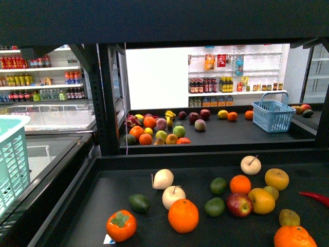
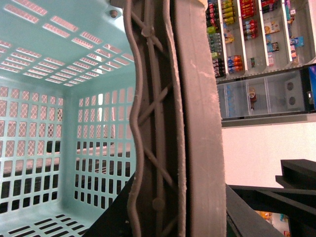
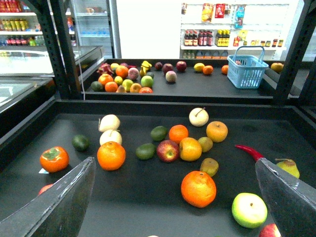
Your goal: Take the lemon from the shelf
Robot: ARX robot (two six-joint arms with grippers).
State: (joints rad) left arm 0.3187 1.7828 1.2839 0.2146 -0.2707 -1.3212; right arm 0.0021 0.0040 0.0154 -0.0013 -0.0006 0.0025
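Note:
The lemon (image 1: 272, 191) (image 3: 205, 143), a small yellowish oval, lies on the shelf (image 1: 77, 211) deck (image 3: 148, 197), tucked against a larger yellow-orange fruit (image 3: 189, 149) and half hidden by it in the front view. In the right wrist view my right gripper (image 3: 173, 207) hangs open above the near deck. Its fingers (image 3: 59, 202) are spread wide, with an orange (image 3: 198, 188) between them. The lemon lies beyond that orange, apart from the fingers. My left gripper (image 2: 165, 148) is shut on the brown handle of a teal basket (image 2: 44, 123). Neither gripper shows in the front view.
Around the lemon lie a red apple (image 3: 168, 150), oranges (image 3: 178, 133), limes (image 3: 145, 151), pale pears (image 3: 198, 117), a persimmon (image 3: 54, 158), a green apple (image 3: 249, 210) and a red chilli (image 3: 249, 152). A farther deck holds more fruit and a blue basket (image 1: 273, 116).

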